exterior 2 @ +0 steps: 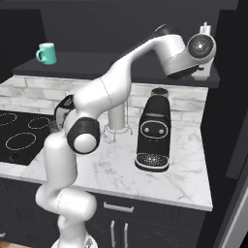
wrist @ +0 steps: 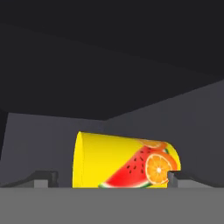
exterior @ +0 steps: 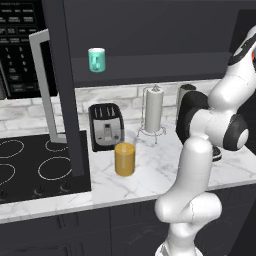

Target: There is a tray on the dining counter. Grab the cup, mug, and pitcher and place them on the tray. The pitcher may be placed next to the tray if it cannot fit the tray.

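Observation:
The yellow cup point(wrist: 118, 162), printed with watermelon and orange slices, fills the lower middle of the hand view and looks tipped sideways there because the hand is rolled. It stands on a dark shelf in a dark recess. My gripper point(wrist: 111, 180) is open, a finger tip point(wrist: 46, 177) on each side of the cup, gripping nothing. In the right base view the hand point(exterior 2: 201, 48) is raised to the upper shelf at the right. The teal mug point(exterior: 96, 60) point(exterior 2: 46, 53) stands on the shelf at the left. The amber pitcher point(exterior: 125, 159) is on the marble counter. The tray is out of view.
A black toaster point(exterior: 106, 126), a paper-towel roll point(exterior: 154, 110) on a wire stand and a black coffee machine point(exterior 2: 154, 131) stand on the counter. The stove point(exterior: 30, 167) lies to the left, under a microwave point(exterior: 20, 50). A dark upright panel point(exterior: 67, 90) rises beside the pitcher.

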You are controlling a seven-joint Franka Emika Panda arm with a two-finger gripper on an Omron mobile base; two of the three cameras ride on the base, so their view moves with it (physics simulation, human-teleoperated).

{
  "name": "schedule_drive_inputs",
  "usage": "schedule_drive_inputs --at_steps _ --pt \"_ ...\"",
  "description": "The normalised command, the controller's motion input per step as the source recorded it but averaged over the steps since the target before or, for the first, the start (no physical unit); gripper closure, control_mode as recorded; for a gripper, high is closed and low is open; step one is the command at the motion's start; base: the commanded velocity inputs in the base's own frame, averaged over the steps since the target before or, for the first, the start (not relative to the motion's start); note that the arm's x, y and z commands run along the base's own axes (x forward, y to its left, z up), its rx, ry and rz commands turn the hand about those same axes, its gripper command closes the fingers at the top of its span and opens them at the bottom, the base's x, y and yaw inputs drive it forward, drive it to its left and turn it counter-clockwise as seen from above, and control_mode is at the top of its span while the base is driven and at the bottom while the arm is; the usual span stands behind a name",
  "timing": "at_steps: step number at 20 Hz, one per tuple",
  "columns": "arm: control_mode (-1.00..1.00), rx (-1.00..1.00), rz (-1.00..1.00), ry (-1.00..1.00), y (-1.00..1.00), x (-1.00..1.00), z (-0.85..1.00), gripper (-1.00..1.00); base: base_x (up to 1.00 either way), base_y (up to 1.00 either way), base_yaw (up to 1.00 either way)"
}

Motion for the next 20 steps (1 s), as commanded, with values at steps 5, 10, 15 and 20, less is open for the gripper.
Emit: schedule_drive_inputs --at_steps 5,10,15,20 --pt "-1.0 0.0 0.02 0.05 0.0 0.0 0.0 -1.0 0.0 0.0 0.0" --pt "-1.0 0.0 0.0 0.0 0.0 0.04 0.0 -1.0 0.0 0.0 0.0" --pt "-1.0 0.0 0.0 0.0 0.0 0.07 0.0 -1.0 0.0 0.0 0.0" --pt "-1.0 -0.02 0.0 0.0 0.01 0.01 0.0 -1.0 0.0 0.0 0.0"
